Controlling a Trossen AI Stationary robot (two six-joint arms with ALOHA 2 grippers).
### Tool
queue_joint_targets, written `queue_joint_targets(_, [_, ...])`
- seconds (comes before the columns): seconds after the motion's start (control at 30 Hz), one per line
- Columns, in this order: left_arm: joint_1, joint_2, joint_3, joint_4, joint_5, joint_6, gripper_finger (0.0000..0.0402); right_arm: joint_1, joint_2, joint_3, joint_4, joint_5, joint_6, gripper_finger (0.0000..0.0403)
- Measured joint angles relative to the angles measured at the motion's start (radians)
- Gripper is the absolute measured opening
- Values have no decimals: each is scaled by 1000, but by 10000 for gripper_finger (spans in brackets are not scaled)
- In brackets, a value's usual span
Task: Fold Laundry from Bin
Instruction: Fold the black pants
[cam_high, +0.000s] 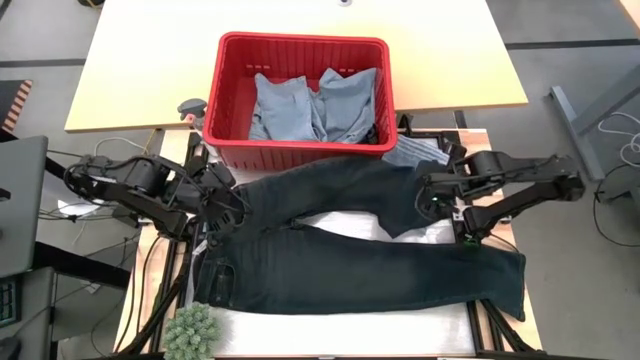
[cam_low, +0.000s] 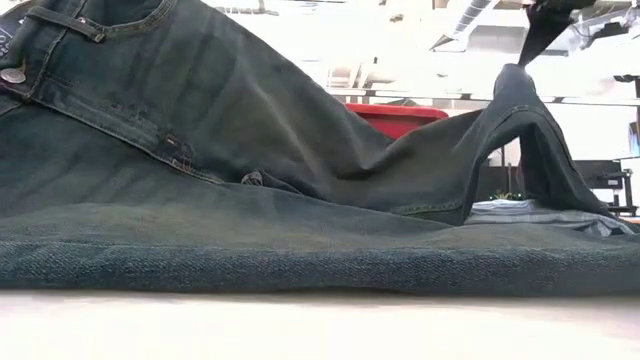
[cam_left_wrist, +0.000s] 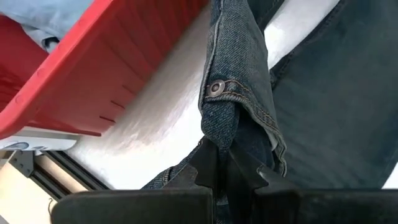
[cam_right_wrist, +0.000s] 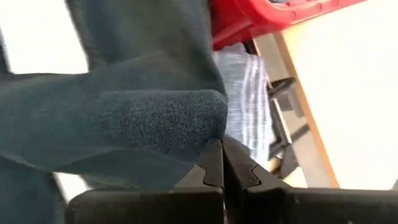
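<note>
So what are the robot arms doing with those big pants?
They are folding laundry. A pair of dark jeans lies spread on the table in front of the red bin. The left tool is shut on the jeans at the waistband, near the button, and the right tool is shut on one leg, lifting it into a peak. More blue clothes wait in the bin, and a striped cloth lies beside it.

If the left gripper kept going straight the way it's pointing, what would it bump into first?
Probably the table, or the jeans lying on it. The left gripper, shut on the jeans at the waistband, points mostly down, toward the table. Depth is hard to judge, so this is a best guess.
</note>
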Motion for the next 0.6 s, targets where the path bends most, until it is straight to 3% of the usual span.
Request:
queue_joint_targets(0.23, [3,-24,-30,3,-37,-31,0,-115,-70,-140,-2,9,-9,14])
queue_joint_targets(0.43, [42,-98,-205,0,28,-133,0,-241,-179,-231,0,24,1,14])
queue_joint_targets(0.6, [109,-170,-348,3,7,-139,0,-386,-255,-229,-1,79,-89,14])
